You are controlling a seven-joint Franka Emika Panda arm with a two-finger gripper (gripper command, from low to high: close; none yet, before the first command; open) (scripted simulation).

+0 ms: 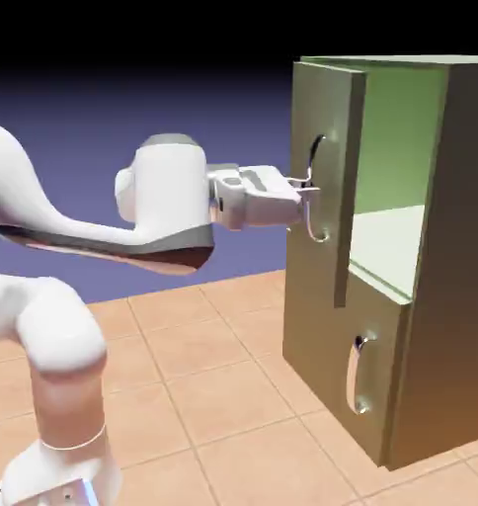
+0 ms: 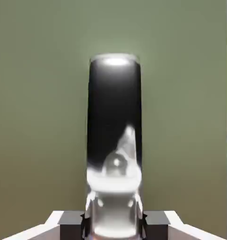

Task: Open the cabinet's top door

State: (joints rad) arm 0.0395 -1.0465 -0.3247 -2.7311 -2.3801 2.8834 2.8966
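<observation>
Tiled floor (image 1: 223, 395) below the ajar top door (image 1: 322, 178), claw (image 1: 309, 188) clamped on its handle (image 1: 316, 222).

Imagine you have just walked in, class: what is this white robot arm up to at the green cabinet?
The white robot arm's two-finger gripper is closed on the curved silver handle of the tall olive-green upper door. That door already stands partly open, showing the pale green interior. Below it, the shorter olive-green door, with its own silver handle, is shut.
</observation>
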